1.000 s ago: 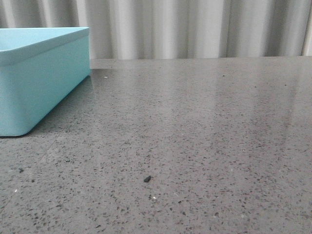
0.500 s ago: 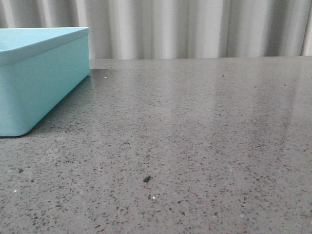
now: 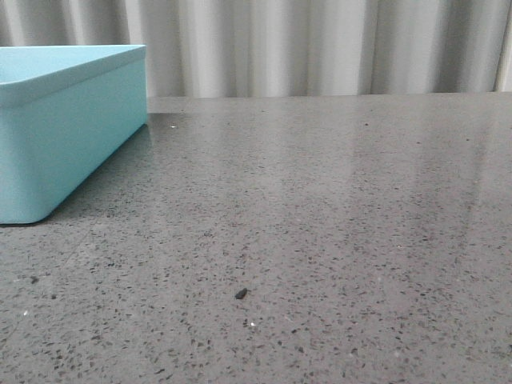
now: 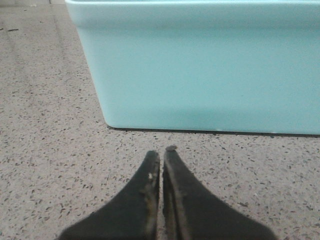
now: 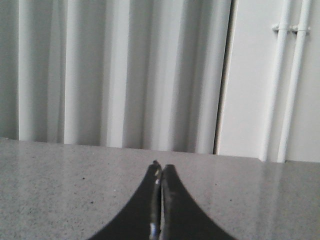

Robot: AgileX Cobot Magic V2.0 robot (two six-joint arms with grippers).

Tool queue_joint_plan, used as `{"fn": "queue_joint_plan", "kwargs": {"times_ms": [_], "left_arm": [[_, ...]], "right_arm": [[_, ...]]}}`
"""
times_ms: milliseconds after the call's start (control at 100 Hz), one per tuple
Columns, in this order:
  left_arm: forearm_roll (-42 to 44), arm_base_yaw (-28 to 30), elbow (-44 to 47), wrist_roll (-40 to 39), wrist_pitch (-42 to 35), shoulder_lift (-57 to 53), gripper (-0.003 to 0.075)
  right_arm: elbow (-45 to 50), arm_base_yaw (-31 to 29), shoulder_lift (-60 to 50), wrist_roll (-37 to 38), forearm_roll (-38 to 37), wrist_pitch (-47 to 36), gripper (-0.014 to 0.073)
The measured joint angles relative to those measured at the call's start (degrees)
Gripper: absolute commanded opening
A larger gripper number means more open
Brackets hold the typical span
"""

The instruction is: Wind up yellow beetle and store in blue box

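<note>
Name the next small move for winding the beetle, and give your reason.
Probably hold still, or pull an arm back to widen the search. No yellow beetle shows in any view. The left gripper is shut and empty, facing the blue box wall. The right gripper is shut, over bare table.

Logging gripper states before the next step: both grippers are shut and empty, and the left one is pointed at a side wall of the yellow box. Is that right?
Not quite: the box is blue, not yellow. The left wrist view shows the left gripper shut and empty, pointed at the side wall of the blue box. The right gripper is likewise shut and empty.
</note>
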Motion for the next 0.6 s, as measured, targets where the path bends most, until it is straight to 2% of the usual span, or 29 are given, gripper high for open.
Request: {"fn": "queue_joint_plan", "kwargs": {"times_ms": [110,420,500,600], "left_arm": [[0.0,0.0,0.0,0.0,0.0,0.0,-0.0021],[0.0,0.0,0.0,0.0,0.0,0.0,-0.0021],[0.0,0.0,0.0,0.0,0.0,0.0,-0.0021],[0.0,0.0,0.0,0.0,0.0,0.0,-0.0021]], "right_arm": [[0.0,0.0,-3.5,1.1,-1.6,5.1,-0.0069],[0.0,-0.3,-10.1,2.0,-2.8,33.3,-0.0069],[0.0,-0.6,-10.1,2.0,-2.9,37.5,-0.0069],[-0.1,-0.8,-10.2,2.2,-2.9,38.3,-0.0069]]}}
